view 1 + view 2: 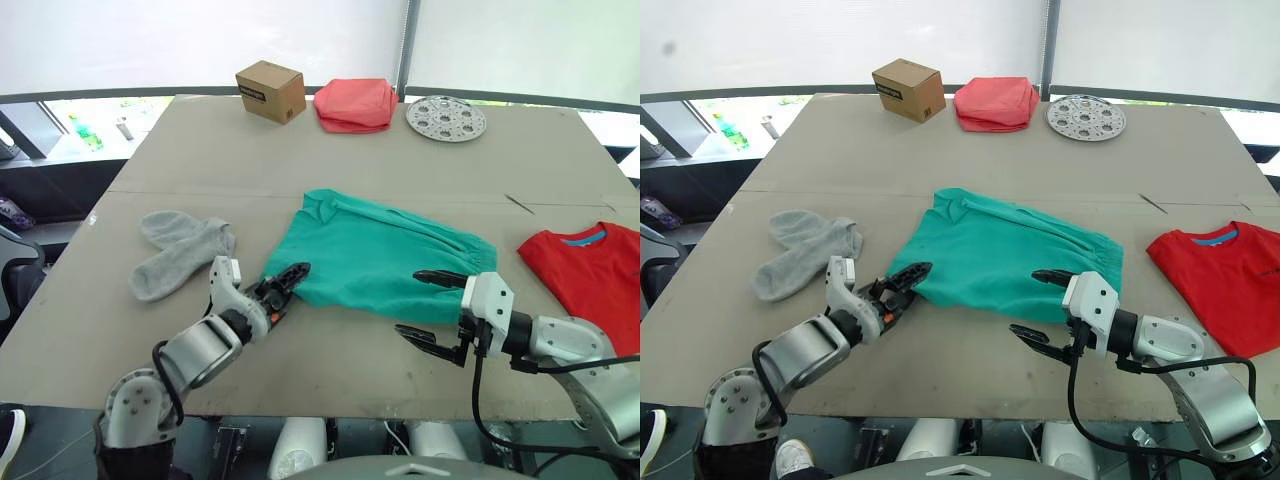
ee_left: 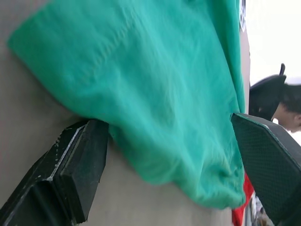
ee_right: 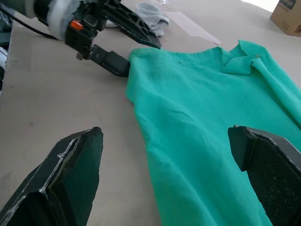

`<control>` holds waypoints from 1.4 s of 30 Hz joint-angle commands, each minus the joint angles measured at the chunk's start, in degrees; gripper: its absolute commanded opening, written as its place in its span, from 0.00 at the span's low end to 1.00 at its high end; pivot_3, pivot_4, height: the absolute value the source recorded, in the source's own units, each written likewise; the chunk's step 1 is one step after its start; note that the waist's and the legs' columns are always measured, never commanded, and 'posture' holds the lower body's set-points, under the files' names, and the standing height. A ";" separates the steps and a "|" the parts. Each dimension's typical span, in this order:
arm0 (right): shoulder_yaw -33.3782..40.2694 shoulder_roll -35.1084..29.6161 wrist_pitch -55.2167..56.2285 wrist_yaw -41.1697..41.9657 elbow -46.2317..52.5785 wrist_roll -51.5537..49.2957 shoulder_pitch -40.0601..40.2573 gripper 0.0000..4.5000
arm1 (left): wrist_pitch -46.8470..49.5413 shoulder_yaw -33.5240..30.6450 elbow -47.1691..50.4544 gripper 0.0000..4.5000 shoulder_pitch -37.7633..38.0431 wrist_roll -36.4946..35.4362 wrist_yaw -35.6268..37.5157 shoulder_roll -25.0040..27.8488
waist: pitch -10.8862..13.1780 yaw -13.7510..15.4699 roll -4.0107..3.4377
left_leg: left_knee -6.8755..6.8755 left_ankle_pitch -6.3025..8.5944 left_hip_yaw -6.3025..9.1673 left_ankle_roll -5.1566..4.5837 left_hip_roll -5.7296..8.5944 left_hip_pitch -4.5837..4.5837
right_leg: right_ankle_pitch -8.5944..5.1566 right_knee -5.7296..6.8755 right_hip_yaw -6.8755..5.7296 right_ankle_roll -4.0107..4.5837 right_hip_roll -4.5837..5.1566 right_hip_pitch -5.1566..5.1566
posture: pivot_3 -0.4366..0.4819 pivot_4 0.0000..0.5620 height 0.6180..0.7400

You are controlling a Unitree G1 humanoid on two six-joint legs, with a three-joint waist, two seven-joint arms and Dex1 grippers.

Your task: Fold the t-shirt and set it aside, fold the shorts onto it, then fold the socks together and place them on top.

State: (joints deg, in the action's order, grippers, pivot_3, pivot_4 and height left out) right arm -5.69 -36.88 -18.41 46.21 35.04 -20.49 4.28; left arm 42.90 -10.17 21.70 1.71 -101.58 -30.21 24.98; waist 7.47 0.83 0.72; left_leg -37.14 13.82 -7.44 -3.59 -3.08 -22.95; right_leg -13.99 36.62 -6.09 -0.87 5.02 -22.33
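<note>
Both end effectors, left point(image 1: 283, 283) and right point(image 1: 432, 307), gape beside the limp teal-green fabric shorts point(image 1: 375, 255), best pinched at near corners.

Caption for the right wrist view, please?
Open right gripper approaches the teal shorts while the left gripper brackets their near-left corner.

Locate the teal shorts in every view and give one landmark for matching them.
Left eye: shorts at table centre.
Right eye: shorts at centre.
Left wrist: shorts fill the upper middle.
Right wrist: shorts spread across the right half.
Landmark: left claw at the shorts' corner, seen from the right wrist.
</note>
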 commanded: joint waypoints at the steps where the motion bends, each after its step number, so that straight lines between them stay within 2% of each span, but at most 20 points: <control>1: 1.30 0.27 1.36 -0.61 1.68 -0.29 0.41 1.00 | -0.56 1.76 -4.30 0.99 -3.40 3.91 0.74 -1.34 | 0.00 0.17 0.00 | 0.01 0.00 0.00 0.00 0.00 0.00 | 0.00 0.00 0.00 0.00 -0.01 0.00 | 0.48 0.27 1.00; 9: 1.45 0.33 2.55 -2.45 1.55 1.66 2.09 1.00 | -2.35 3.60 -14.10 0.99 -11.63 18.19 9.41 -7.00 | 0.00 0.41 0.00 | 0.01 -0.01 0.00 -0.02 0.06 -0.03 | 0.00 -0.02 -0.05 -0.01 -0.01 0.00 | 0.48 0.27 1.00; 13: 2.42 0.34 2.16 -3.35 2.29 1.63 2.63 1.00 | -4.85 2.20 -20.97 0.72 -16.96 24.02 10.10 -10.94 | -0.02 0.82 -0.01 | 0.00 -0.01 0.02 -0.02 0.06 -0.03 | -0.01 -0.04 -0.09 -0.04 0.00 0.02 | 0.48 0.27 1.00; 16: 2.91 0.09 2.03 -3.83 2.58 1.92 3.13 1.00 | -4.67 2.33 -24.18 0.45 -20.31 27.89 11.96 -12.99 | 0.00 0.99 0.04 | -0.01 0.00 0.02 -0.03 0.07 -0.06 | -0.06 -0.06 -0.09 -0.12 -0.01 0.01 | 0.48 0.27 1.00; 18: 3.25 0.12 1.88 -4.15 2.94 1.96 3.50 1.00 | -5.40 0.74 -25.55 0.21 -21.58 29.62 12.44 -14.61 | 0.01 1.01 0.05 | 0.01 -0.03 0.03 -0.10 0.07 -0.09 | -0.05 -0.07 -0.12 -0.11 -0.02 -0.01 | 0.48 0.27 1.00; 19: 3.44 0.17 1.75 -4.43 3.13 2.00 3.65 1.00 | -6.19 -0.29 -25.99 0.17 -21.94 30.51 12.41 -15.16 | 0.02 1.06 0.05 | 0.02 -0.04 0.04 -0.12 0.07 -0.10 | -0.05 -0.07 -0.12 -0.11 -0.02 -0.01 | 0.48 0.27 1.00; 21: 3.85 0.26 1.54 -5.24 3.46 2.24 3.98 1.00 | -8.89 -3.39 -26.28 0.00 -22.32 32.44 11.08 -16.08 | 0.01 1.28 0.04 | 0.05 -0.06 0.08 -0.15 0.06 -0.11 | -0.01 -0.08 -0.16 -0.05 -0.03 -0.02 | 0.48 0.27 1.00; 25: 4.29 0.33 1.57 -6.40 3.13 2.81 3.95 1.00 | -13.02 -8.55 -25.56 0.00 -22.76 35.43 8.65 -17.23 | 0.07 0.50 0.14 | 0.11 -0.05 0.07 -0.14 0.01 -0.10 | -0.01 -0.08 -0.15 -0.07 -0.08 -0.02 | 0.48 0.27 1.00; 29: 4.83 0.69 2.12 -7.70 1.74 3.72 3.22 1.00 | -18.21 -12.97 -23.95 0.00 -23.74 40.46 6.48 -16.03 | 0.21 -0.45 0.39 | 0.22 -0.07 0.08 -0.16 0.00 -0.04 | -0.05 -0.09 -0.03 -0.18 -0.18 -0.05 | 0.48 0.27 1.00; 31: 5.03 0.94 2.10 -7.89 1.44 3.80 2.97 1.00 | -17.85 -10.70 -21.32 0.00 -24.53 44.91 12.18 -12.05 | 0.37 -0.05 0.63 | 0.31 -0.11 0.08 -0.22 -0.01 -0.05 | -0.04 -0.10 -0.03 -0.17 -0.22 -0.10 | 0.48 0.27 1.00; 32: 5.21 1.08 2.06 -7.97 1.25 3.78 2.75 1.00 | -17.49 -7.41 -19.27 0.00 -25.11 48.49 18.20 -8.25 | 0.38 0.26 0.64 | 0.34 -0.13 0.11 -0.23 -0.01 -0.14 | -0.04 -0.11 -0.07 -0.16 -0.27 -0.20 | 0.48 0.27 1.00; 33: 5.44 1.12 2.04 -8.00 1.04 3.79 2.58 1.00 | -19.28 -1.71 -16.89 0.00 -25.32 54.56 27.98 -2.78 | 0.39 0.35 0.67 | 0.33 -0.13 0.15 -0.22 0.01 -0.25 | 0.01 -0.18 -0.08 -0.07 -0.23 -0.29 | 0.48 0.27 1.00; 34: 5.59 1.15 2.03 -8.01 0.93 3.81 2.47 1.00 | -20.71 2.07 -15.48 0.00 -25.39 58.72 34.63 0.71 | 0.51 0.42 0.85 | 0.32 -0.13 0.16 -0.21 0.02 -0.33 | 0.01 -0.18 -0.11 -0.07 -0.22 -0.33 | 0.48 0.27 1.00; 35: 5.85 1.17 1.99 -8.03 0.93 3.78 2.57 1.00 | -24.76 6.46 -14.63 0.00 -24.92 63.99 42.26 4.33 | 0.53 0.45 0.88 | 0.25 -0.12 0.25 -0.12 0.03 -0.61 | 0.02 -0.20 -0.27 -0.06 -0.26 -0.48 | 0.48 0.27 1.00; 36: 5.94 1.19 1.89 -8.08 0.91 3.77 2.50 1.00 | -27.73 8.97 -14.59 0.00 -24.66 67.21 46.92 6.39 | 0.49 0.50 0.79 | 0.19 -0.26 0.43 0.28 0.02 -0.89 | 0.03 -0.33 -0.46 -0.03 -0.45 -0.67 | 0.48 0.27 1.00; 38: 6.46 1.13 1.78 -8.25 1.21 3.75 3.01 1.00 | -37.04 14.18 -16.09 0.00 -24.56 74.01 58.15 9.46 | 0.30 0.51 0.27 | 0.23 -0.19 0.35 0.37 0.09 -0.89 | 0.03 -0.55 -0.47 -0.02 -0.26 -0.61 | 0.48 0.27 1.00; 40: 6.99 1.09 1.56 -8.57 1.74 3.75 3.61 1.00 | -45.25 18.40 -18.23 0.00 -24.94 78.62 68.27 10.78 | 0.28 0.38 0.21 | 0.36 -0.16 0.26 0.31 0.25 -0.88 | 0.03 -0.72 -0.34 -0.03 0.05 -0.60 | 0.48 0.27 1.00; 42: 7.42 1.07 1.28 -8.86 2.16 3.69 3.94 1.00 | -51.62 20.69 -20.11 0.00 -25.20 81.34 75.00 10.74 | 0.29 0.18 0.21 | 0.42 -0.14 0.21 0.26 0.25 -0.86 | 0.03 -0.75 -0.31 -0.04 0.05 -0.61 | 0.48 0.27 1.00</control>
State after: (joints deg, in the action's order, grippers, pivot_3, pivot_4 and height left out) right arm -0.18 -35.64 -17.43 38.00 35.03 -16.44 8.29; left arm -2.92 9.65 1.69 -23.17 -22.56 39.28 35.39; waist 7.77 1.01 0.94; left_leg -36.70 13.67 -7.23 -3.35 -2.85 -23.81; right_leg -13.96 35.88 -6.41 -0.91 5.05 -22.96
